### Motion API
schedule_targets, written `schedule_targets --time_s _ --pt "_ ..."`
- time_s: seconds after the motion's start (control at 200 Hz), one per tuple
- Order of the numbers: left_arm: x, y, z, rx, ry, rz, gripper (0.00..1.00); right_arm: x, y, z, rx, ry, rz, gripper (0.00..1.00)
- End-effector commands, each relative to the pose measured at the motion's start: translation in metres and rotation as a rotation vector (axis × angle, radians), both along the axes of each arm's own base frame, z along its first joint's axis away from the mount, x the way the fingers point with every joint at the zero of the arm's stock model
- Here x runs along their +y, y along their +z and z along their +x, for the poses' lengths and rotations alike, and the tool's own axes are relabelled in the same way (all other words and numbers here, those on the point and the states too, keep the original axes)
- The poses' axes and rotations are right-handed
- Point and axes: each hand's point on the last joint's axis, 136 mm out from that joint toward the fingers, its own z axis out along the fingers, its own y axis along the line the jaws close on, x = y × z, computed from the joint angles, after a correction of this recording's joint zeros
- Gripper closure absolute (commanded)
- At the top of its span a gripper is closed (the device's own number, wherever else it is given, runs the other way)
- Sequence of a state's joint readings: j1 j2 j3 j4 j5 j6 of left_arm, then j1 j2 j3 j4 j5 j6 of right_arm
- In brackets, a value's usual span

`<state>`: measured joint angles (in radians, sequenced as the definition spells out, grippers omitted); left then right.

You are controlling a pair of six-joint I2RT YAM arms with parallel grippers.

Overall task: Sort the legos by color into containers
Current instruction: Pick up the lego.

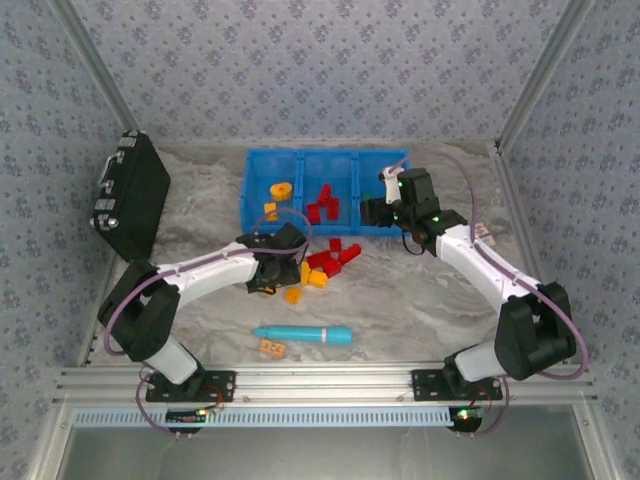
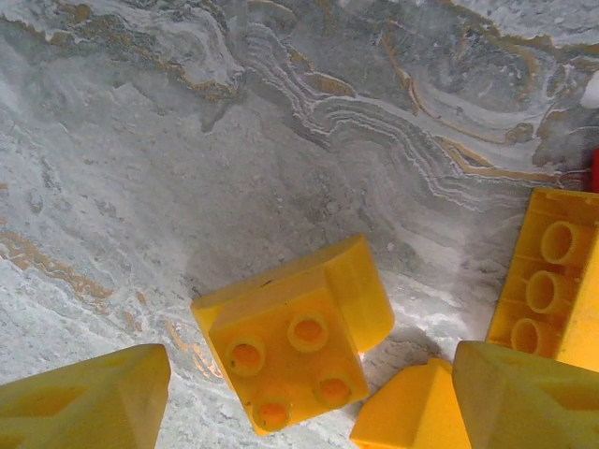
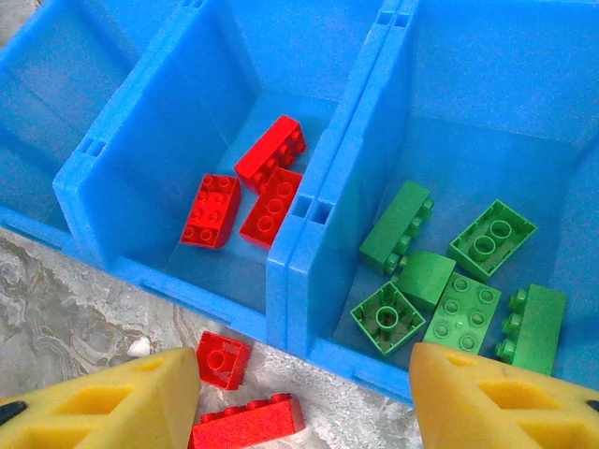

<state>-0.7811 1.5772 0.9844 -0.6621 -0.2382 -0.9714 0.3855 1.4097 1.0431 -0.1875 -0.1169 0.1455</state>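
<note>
One yellow four-stud brick (image 2: 290, 346) with a curved sloping side lies studs-up on the marbled surface (image 2: 187, 140), between the wide-open, empty jaws of my left tool (image 2: 304, 402). It looks light, rigid and slick, so I'd pinch its two flat side walls, since the slope could squirt free. My right tool (image 3: 304, 402) hangs part-open and empty over the blue bin (image 3: 281, 281), above the wall between red bricks (image 3: 253, 192) and green bricks (image 3: 449, 281).

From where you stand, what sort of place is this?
Probably a lab robot test cell: patterned panel walls, a left arm and right arm bolted to an aluminium rail, and a blue sorting bin with toy bricks.
</note>
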Motion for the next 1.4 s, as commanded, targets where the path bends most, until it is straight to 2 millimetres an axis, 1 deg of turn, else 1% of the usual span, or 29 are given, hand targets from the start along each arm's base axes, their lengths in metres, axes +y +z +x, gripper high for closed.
schedule_targets --time_s 0.0,0.14,0.165,0.37,0.47,0.695,0.83,1.095,1.24,1.395 --pt "0.01 -0.007 -0.005 0.011 0.019 0.048 0.23 0.0 0.0 -0.001 0.0 0.003 0.019 0.37" --pt "0.014 -0.013 -0.009 0.026 0.026 0.065 0.26 0.001 -0.002 0.0 0.004 0.005 0.018 0.37" --pt "0.01 -0.013 -0.005 0.009 0.028 0.046 0.27 0.001 -0.003 0.0 0.006 0.004 0.017 0.37" --pt "0.009 -0.023 -0.005 0.018 0.038 0.044 0.31 0.0 -0.008 0.001 0.01 -0.001 0.011 0.37" --pt "0.007 -0.026 -0.003 0.014 0.033 0.044 0.37 -0.002 -0.011 0.002 0.013 -0.006 0.011 0.37" --pt "0.005 -0.029 0.001 0.006 0.036 0.045 0.4 -0.002 -0.011 0.002 0.014 -0.004 0.013 0.37" --pt "0.005 -0.03 0.001 0.008 0.039 0.044 0.45 -0.002 -0.012 0.003 0.015 -0.005 0.012 0.37" --pt "0.007 -0.033 -0.003 0.02 0.045 0.045 0.62 -0.004 -0.014 0.003 0.015 -0.01 0.001 0.36" --pt "0.01 -0.035 -0.006 0.021 0.056 0.041 0.73 -0.005 -0.017 0.003 0.016 -0.015 -0.007 0.36" --pt "0.015 -0.032 -0.007 -0.032 0.085 0.01 0.84 -0.005 -0.019 0.003 0.021 -0.014 -0.006 0.36"
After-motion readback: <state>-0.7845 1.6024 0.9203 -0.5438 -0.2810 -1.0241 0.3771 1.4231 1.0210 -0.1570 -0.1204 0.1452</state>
